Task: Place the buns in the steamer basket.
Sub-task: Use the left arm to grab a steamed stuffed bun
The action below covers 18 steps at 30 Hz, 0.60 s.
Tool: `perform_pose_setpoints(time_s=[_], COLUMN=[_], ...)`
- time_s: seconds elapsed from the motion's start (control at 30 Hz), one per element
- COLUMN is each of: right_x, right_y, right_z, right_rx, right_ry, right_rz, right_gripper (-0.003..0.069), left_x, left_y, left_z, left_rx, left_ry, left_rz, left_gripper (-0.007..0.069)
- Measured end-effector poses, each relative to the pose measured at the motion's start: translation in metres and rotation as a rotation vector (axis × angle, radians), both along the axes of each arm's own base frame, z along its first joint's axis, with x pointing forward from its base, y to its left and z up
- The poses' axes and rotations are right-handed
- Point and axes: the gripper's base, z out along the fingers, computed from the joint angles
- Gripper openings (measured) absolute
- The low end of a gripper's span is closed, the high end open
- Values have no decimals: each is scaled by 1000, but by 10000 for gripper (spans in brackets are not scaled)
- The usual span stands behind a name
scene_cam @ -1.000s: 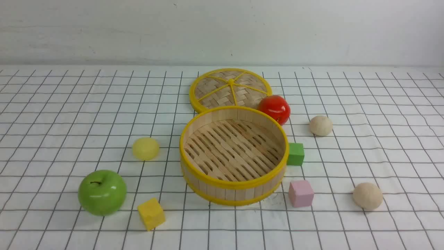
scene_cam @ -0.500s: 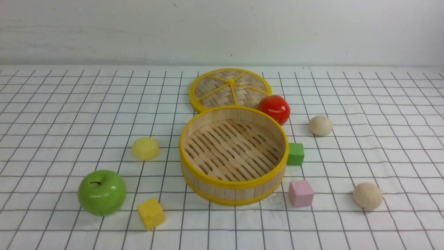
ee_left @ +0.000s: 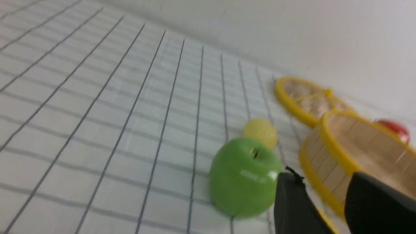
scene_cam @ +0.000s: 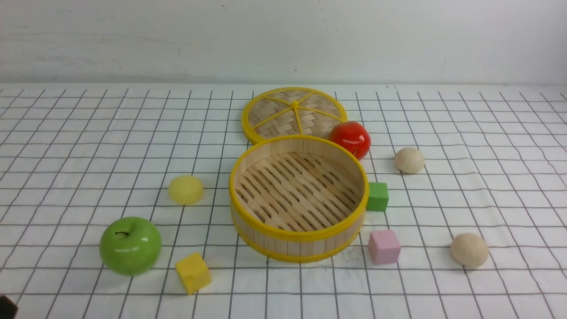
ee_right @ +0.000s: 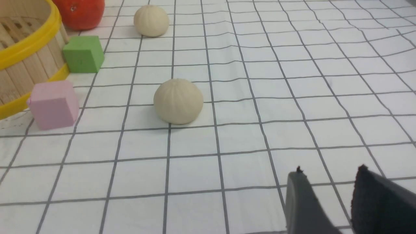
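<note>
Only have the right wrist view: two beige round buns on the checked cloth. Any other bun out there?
Observer: Yes, one pale yellow round bun, left of the round bamboo steamer basket.
Operator: Anything in the basket?
Observer: No, it holds nothing.
Operator: Left gripper?
Observer: Left gripper is open and empty, with the glossy green apple in front of it.

We see bright, even light and soft, faint shadows; glare spots the green apple (scene_cam: pixel 130 246), and the steamer basket (ee_left: pixel 320 161) smears in our blurred left wrist view.
</note>
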Motion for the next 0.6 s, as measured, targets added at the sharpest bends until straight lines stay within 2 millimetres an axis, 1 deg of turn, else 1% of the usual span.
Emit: perform_pose_setpoints(time_s=[0.03,0.13,0.23,0.3,0.33,0.4,0.47,0.5,0.53,0.57,0.6], right_x=[0,0,0,0,0,0,0,0,0,0,0], right_y=[0,0,0,0,0,0,0,0,0,0,0], right_z=[0,0,0,0,0,0,0,0,0,0,0], right_rx=[0,0,0,0,0,0,0,0,0,0,0], right_ry=[0,0,0,0,0,0,0,0,0,0,0], right_rz=[0,0,0,0,0,0,0,0,0,0,0], right_gripper=[239,239,239,239,239,239,239,239,239,239,239], left_x=[0,-1,-2,-4,-7,-11,-16,-19,-18,-18,-15], left_y=[0,2,2,2,2,2,2,2,2,1,0], left_z=[1,13,16,28,42,55,87,109,112,129,136], left_rx=[-4,-62,-69,-67,-58,-52,-46,-44,-43,-41,-39], left_ry=[-9,-136,-164,-185,-218,-248,-292,-305,-295,-278,-253], left_rz=[1,12,14,12,10,9,5,1,0,-7,-10], left_gripper=[238,238,238,238,238,238,238,238,238,238,238])
